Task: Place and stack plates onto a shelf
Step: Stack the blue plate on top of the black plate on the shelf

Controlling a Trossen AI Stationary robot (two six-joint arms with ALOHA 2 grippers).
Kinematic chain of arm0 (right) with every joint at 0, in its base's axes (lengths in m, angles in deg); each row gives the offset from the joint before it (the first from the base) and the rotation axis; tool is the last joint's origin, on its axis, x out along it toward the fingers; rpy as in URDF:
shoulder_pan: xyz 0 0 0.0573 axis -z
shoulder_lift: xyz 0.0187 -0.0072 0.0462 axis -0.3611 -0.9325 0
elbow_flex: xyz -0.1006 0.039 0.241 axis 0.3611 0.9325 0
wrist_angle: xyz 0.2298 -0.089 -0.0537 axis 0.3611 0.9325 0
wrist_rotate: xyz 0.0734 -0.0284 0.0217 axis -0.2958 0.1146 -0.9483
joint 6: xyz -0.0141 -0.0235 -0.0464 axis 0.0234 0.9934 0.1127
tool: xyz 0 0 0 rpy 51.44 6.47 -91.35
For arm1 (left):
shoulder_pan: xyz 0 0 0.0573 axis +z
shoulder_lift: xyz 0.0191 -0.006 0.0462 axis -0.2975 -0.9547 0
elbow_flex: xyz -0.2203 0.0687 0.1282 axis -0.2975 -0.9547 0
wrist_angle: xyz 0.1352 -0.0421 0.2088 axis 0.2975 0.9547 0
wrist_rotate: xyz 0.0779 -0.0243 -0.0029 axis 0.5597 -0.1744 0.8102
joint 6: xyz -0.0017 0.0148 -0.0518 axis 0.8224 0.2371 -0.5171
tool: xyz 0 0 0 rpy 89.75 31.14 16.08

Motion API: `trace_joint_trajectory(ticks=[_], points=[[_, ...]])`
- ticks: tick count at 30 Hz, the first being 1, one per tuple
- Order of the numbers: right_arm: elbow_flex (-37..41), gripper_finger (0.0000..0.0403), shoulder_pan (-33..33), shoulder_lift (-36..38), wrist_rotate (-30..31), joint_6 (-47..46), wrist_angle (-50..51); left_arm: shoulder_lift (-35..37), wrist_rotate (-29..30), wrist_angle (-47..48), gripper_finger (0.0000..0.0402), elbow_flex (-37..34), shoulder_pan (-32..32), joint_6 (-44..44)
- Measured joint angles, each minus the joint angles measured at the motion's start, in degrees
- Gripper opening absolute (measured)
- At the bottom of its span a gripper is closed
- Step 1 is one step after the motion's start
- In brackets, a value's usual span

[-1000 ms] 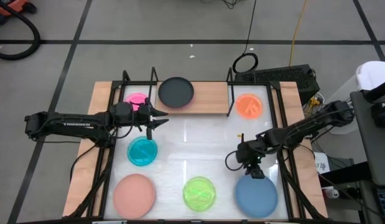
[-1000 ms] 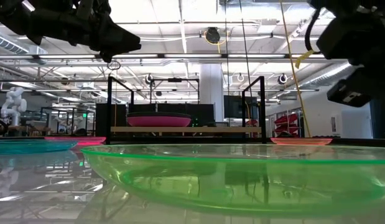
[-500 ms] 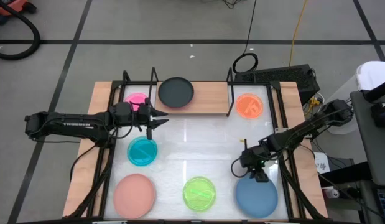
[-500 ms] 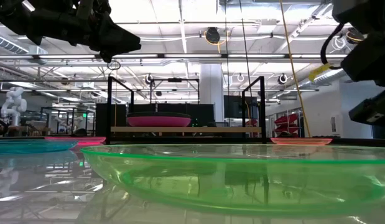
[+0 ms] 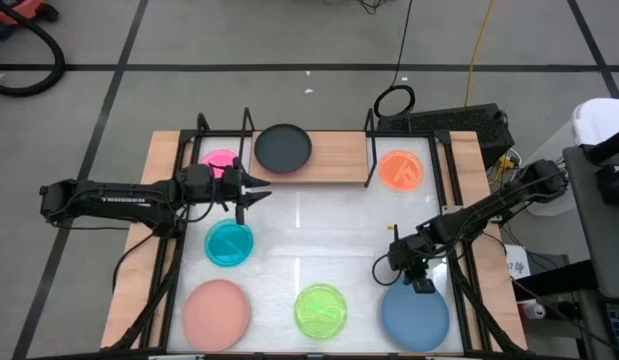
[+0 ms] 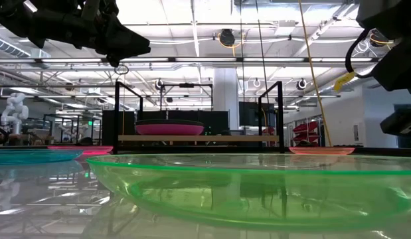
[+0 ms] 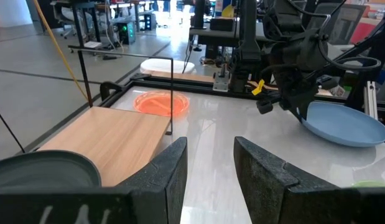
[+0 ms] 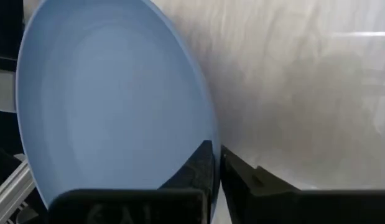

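The jaws of the right gripper [image 5: 418,283] are seen in the right wrist view drawn nearly together over the near rim of the blue plate [image 8: 111,106], one finger inside the rim and one outside, so the plate's edge is judged to be pinched between them. In the left wrist view the blue plate [image 7: 341,123] is seen tilted, its gripped edge raised off the white tabletop [image 5: 319,240] while the far edge looks to rest on it (a lift is judged to be just starting). The left gripper [image 5: 251,192] is held above the table just in front of the shelf [image 5: 339,155], its jaws parted with nothing between them, as the left wrist view shows. On the shelf board a black plate [image 5: 283,148] is seen from above, and in the low view a magenta plate [image 6: 169,127] appears under it, so two of the larger plates are judged to be stacked already. Six remain off the shelf: the hot pink plate [image 5: 220,160] just beside the shelf's left uprights, the orange plate [image 5: 400,169] beyond its right uprights, the teal plate [image 5: 230,243], the salmon plate [image 5: 216,313], the lime plate [image 5: 320,311] and the blue one now gripped.
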Motion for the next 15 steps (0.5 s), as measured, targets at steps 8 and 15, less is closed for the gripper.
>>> trace_joint_trajectory(ticks=[8, 15], points=[[-1.4, 0.0003, 0.9, 1.2, 2.5, 4.1, -0.4, 0.0, 2.3, 0.0, 0.0138, 0.0, 0.0, 0.0], [-5.2, 0.0002, 4.5, 3.3, 10.9, 16.5, -11.7, 0.0, 3.1, 0.0, 0.0138, 0.0, 0.0, -1.3]])
